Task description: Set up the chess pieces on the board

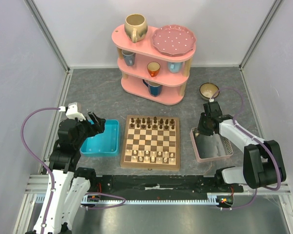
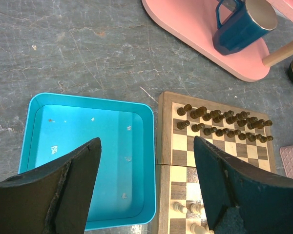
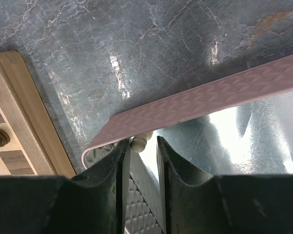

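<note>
The board [image 1: 150, 142] lies in the middle of the table, with cream chess pieces [image 1: 151, 156] along its near rows and dark ones [image 1: 151, 122] along the far rows. My right gripper [image 1: 203, 130] reaches down into the clear pink-rimmed tray [image 1: 194, 144]. In the right wrist view its jaws [image 3: 142, 142] stand narrowly open around a cream piece [image 3: 138, 143], which touches the left finger, with a gap to the right finger. My left gripper [image 2: 146, 141] hangs wide open and empty over the turquoise tray [image 2: 88, 146], beside the board's [image 2: 215, 146] left edge.
A pink three-tier shelf [image 1: 154, 63] with mugs and a dotted plate stands behind the board. A small bowl [image 1: 209, 90] sits at the back right. The turquoise tray [image 1: 101, 142] holds nothing. White walls close in the table's sides.
</note>
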